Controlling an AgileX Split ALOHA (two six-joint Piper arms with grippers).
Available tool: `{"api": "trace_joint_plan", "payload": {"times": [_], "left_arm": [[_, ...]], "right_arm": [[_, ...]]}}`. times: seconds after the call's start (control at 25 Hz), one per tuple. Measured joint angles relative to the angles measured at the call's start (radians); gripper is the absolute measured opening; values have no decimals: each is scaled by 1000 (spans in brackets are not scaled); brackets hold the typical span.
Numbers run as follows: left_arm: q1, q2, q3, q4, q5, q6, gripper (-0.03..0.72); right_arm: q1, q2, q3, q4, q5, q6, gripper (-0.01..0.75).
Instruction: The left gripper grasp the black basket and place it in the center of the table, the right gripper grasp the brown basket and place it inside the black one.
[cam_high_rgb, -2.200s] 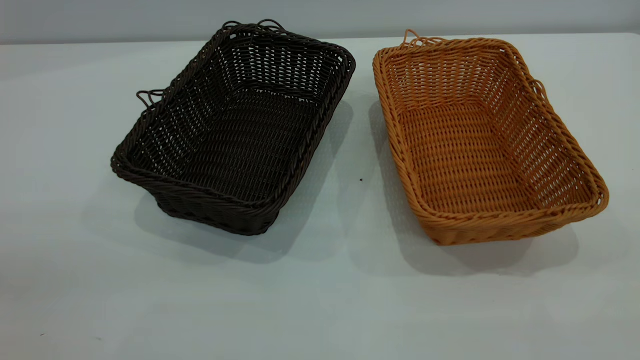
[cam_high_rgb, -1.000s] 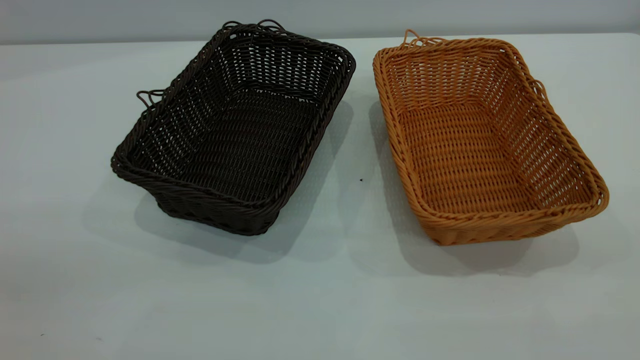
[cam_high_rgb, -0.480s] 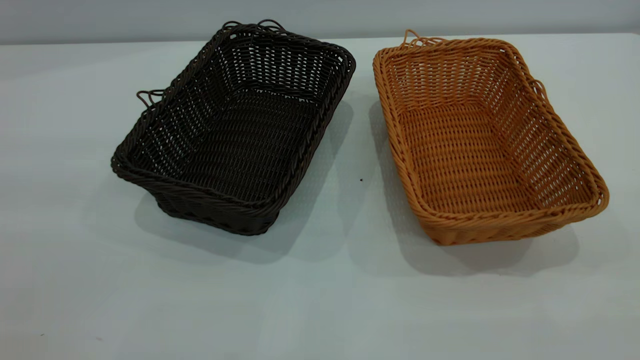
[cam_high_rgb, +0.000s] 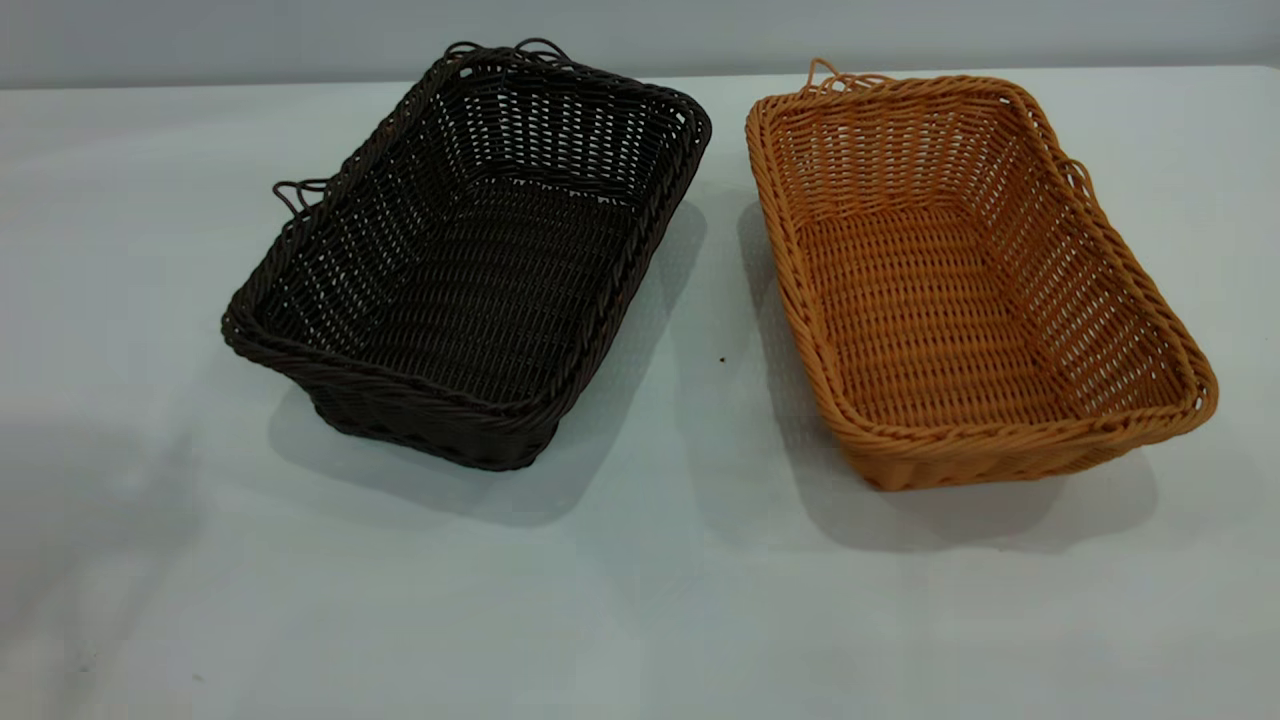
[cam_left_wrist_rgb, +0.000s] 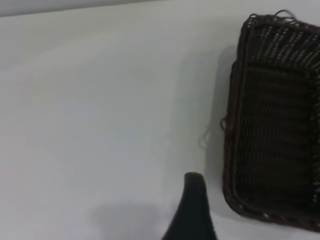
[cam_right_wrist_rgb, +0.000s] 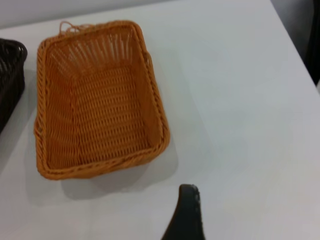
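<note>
Two wicker baskets sit side by side on the bench (cam_high_rgb: 640, 600) — black basket (cam_high_rgb: 470, 260) left, brown basket (cam_high_rgb: 960, 280) right, neither grasped. The left end effector (cam_left_wrist_rgb: 192, 210) hovers beside the black basket, finger spread indiscernible; next — reaching its rim.

You have two rectangular woven wicker baskets: one dark brown-black basket (cam_high_rgb: 470, 260) and one orange-tan basket (cam_high_rgb: 960, 280).
</note>
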Motion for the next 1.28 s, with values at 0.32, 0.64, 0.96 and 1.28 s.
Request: {"api": "trace_joint_plan", "payload": {"times": [0.32,0.64,0.96,1.28], "left_arm": [[-111,496,-200,-1,-125,32,568],[-114,875,-377,-7,-147,33,568],[-144,1035,-460,-45,-198,34,568],[-146,1108,-467,-54,-261,44,496]], "right_arm": [[0,227,-67,23,-22,99,584],[0,563,-86,200,-123,103,583],[0,937,-86,440,-234,-59,583],[5,1238,-91,667,-276,-212,583]]}}
